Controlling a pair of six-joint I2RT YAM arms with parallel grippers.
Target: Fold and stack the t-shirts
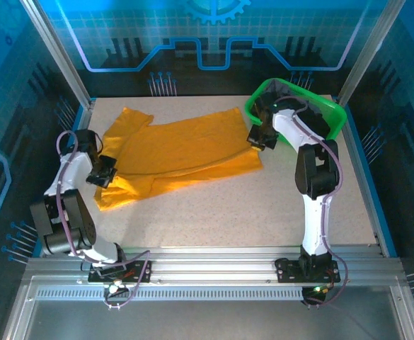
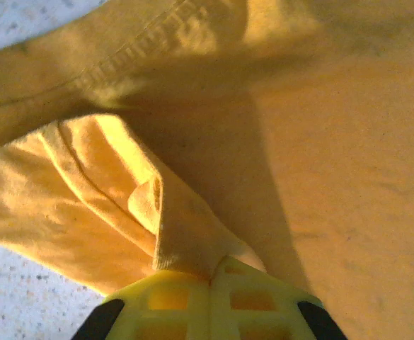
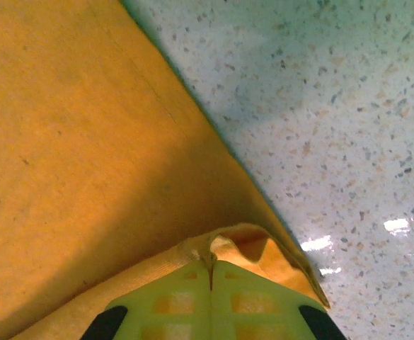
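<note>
The orange-yellow t-shirt point(image 1: 182, 149) lies spread across the table's middle, partly folded over itself. My left gripper point(image 1: 106, 173) is shut on a bunched fold at the shirt's left edge; in the left wrist view the cloth point(image 2: 185, 234) rises pinched from between the closed yellow fingers point(image 2: 263, 304). My right gripper point(image 1: 257, 139) is shut on the shirt's right hem beside the basket; in the right wrist view the hem point(image 3: 224, 248) curls up out of the closed fingers point(image 3: 164, 304). Dark fabric point(image 1: 307, 106) shows inside the basket.
A green mesh basket point(image 1: 332, 108) sits at the back right corner, just behind the right gripper. Speckled tabletop point(image 1: 228, 212) lies bare in front of the shirt. Raised rails border the table at left, right and near edges.
</note>
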